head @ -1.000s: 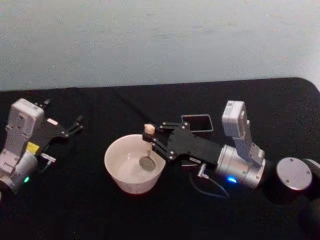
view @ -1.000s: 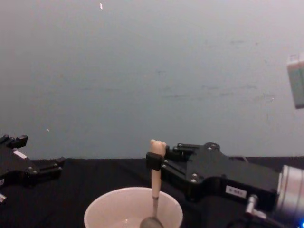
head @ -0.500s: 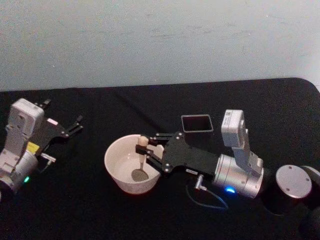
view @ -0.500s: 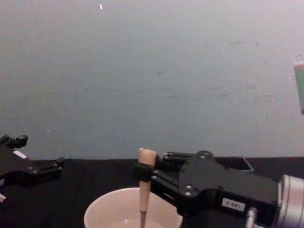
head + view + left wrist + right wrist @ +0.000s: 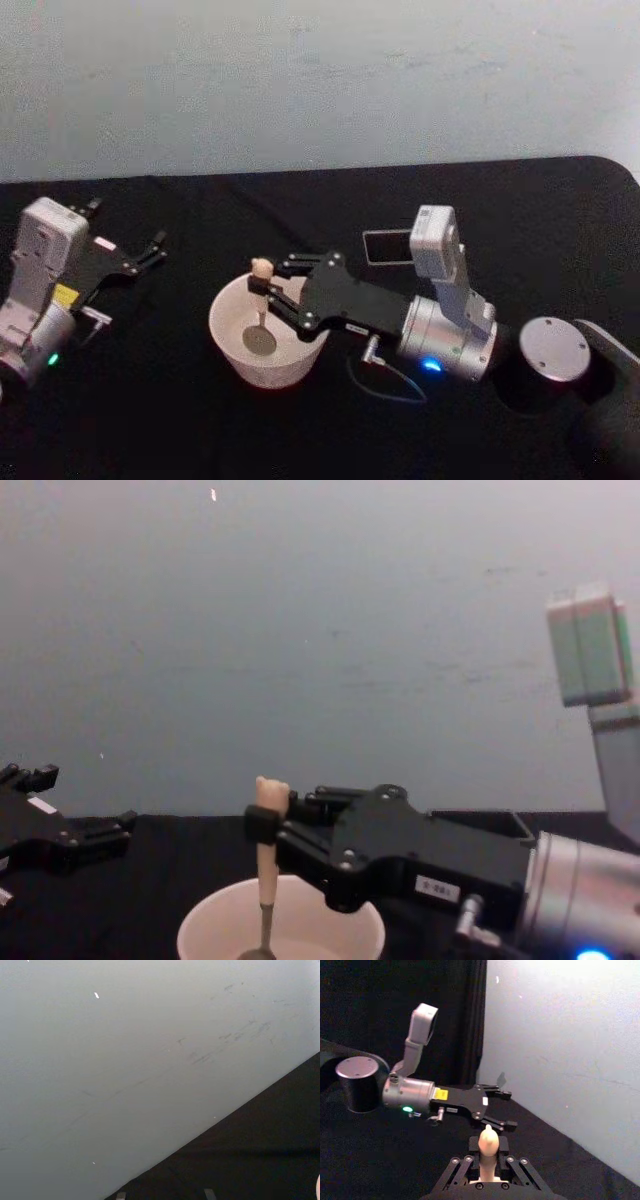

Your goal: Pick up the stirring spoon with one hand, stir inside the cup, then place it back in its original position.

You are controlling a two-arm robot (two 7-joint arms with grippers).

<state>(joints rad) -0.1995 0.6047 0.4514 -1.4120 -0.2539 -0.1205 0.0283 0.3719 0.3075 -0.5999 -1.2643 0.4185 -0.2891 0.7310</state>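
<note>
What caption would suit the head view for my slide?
Right gripper holds the stirring spoon upright in the cup; left gripper is parked, open, above the black table.

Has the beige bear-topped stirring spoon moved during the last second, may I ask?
Yes: in the right gripper, the stirring spoon shifted leftward across the fixed cream cup; left gripper parked.

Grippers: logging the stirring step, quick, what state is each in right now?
Left gripper: open, empty, parked at the left.
Right gripper: shut on the stirring spoon, its bowl down in the cup.
</note>
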